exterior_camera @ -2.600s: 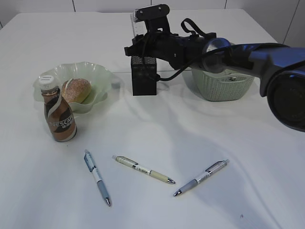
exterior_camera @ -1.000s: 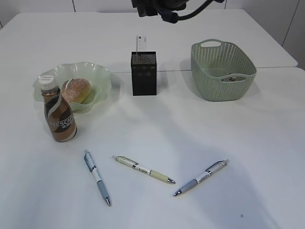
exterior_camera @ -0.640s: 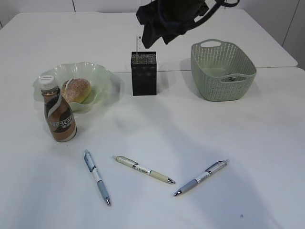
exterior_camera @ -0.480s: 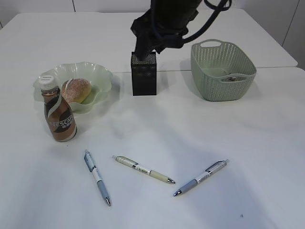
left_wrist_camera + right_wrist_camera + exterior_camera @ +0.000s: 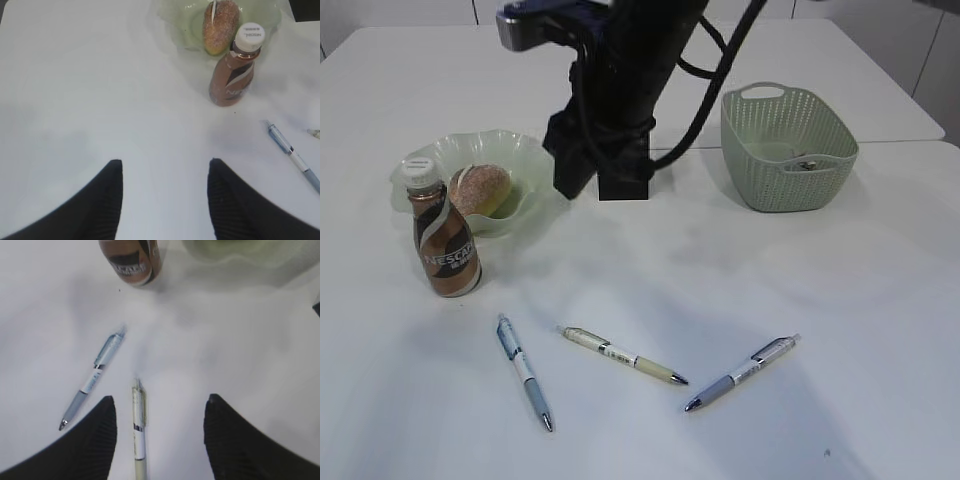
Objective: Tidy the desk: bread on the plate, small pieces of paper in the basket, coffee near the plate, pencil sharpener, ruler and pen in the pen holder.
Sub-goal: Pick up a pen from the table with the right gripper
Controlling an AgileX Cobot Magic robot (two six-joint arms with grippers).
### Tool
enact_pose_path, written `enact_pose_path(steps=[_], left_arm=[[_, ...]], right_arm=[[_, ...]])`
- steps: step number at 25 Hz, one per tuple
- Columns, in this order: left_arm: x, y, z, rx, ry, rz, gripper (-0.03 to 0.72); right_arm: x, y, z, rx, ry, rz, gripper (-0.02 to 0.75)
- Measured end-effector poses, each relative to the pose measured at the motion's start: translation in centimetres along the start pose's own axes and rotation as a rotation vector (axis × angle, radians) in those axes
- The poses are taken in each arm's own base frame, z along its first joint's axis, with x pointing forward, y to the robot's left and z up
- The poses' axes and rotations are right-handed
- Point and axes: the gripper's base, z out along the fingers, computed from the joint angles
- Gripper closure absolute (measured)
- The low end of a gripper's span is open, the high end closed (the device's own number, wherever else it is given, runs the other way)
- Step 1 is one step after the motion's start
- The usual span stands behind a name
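Three pens [image 5: 624, 356] lie apart on the near desk [image 5: 820, 300]. Farther back, the coffee bottle [image 5: 444, 240] stands just before the plate [image 5: 525, 160] holding bread [image 5: 480, 188]. Right fingers [image 5: 95, 440] spread wide, empty above one pen; left fingers [image 5: 107, 200] open, empty above bare table. Basket [image 5: 785, 150] far right.

"NESCAFE" across brown label of coffee bottle [image 5: 444, 244]; cap print unreadable
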Motion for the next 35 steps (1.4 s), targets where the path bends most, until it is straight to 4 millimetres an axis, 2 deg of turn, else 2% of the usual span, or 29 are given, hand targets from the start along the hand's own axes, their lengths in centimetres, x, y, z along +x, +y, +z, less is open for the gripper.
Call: enact_pose_path(steps=[3,4,7,12,21,25,26,28,35], left_arm=[[0.1,0.0,0.0,-0.003,0.013,0.000,0.305],[0.1,0.0,0.0,-0.003,0.013,0.000,0.305],[0.2,0.0,-0.2,-0.002,0.008,-0.001,0.305],[0.1,0.1,-0.2,-0.009,0.006,0.004,0.305],[0.1,0.2,-0.2,-0.015,0.005,0.008,0.305],[0.1,0.3,-0.2,-0.033,0.001,0.020,0.305],[0.1,0.3,-0.2,-0.033,0.001,0.021,0.305],[0.1,0.4,-0.2,-0.037,0.001,0.023,0.305],[0.1,0.4,-0.2,-0.045,0.008,0.027,0.305]], right_arm=[[0.7,-0.1,1.1,0.015,0.052,0.008,0.295],[2.1,-0.3,2.7,0.026,0.135,0.019,0.295],[4.4,-0.3,5.1,0.000,0.246,0.044,0.295],[6.8,0.2,7.2,-0.047,0.338,0.072,0.339],[6.8,1.2,8.2,-0.141,0.310,0.125,0.346],[6.8,2.0,9.5,-0.154,0.337,0.063,0.318],[6.8,3.4,10.7,-0.160,0.372,-0.022,0.310],[6.8,3.9,11.3,-0.132,0.386,-0.079,0.309],[6.2,3.3,12.1,-0.013,0.340,-0.165,0.309]])
